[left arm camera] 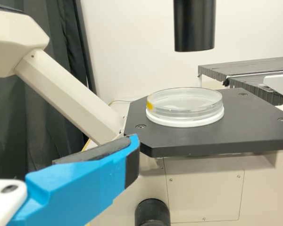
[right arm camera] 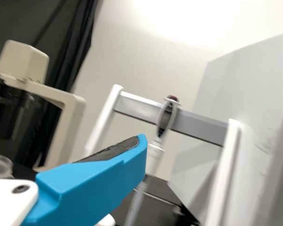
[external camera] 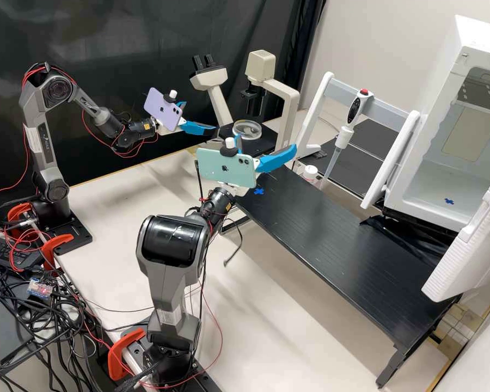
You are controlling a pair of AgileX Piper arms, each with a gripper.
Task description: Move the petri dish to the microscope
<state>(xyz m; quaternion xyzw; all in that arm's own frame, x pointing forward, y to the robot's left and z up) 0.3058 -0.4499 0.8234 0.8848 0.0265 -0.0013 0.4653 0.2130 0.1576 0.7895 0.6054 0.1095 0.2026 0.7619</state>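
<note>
Sideways drift by the left gripper (external camera: 201, 116), open like the right gripper (external camera: 267, 141), could knock the petri dish (left arm camera: 185, 104) over the microscope stage (left arm camera: 254, 129) edge

The dish (left arm camera: 184, 104) is clear, smooth and glossy; the microscope (external camera: 291, 100) has a smooth, painted-looking body, and its stage (left arm camera: 203, 136), matt black, bears metallic screws (left arm camera: 140, 126). The left gripper (external camera: 201, 118) and right gripper (external camera: 268, 144) are of smooth blue plastic with a soft sheen, their dark pads (left arm camera: 96, 151) matt and rough. The platform (external camera: 332, 234) is ribbed, black and lightly glossy, on a smooth, pale surface (external camera: 256, 310); the curtain (external camera: 120, 38) is folded, faintly shiny cloth, and the clamps (external camera: 55, 246) are smooth, plastic-looking.
</note>
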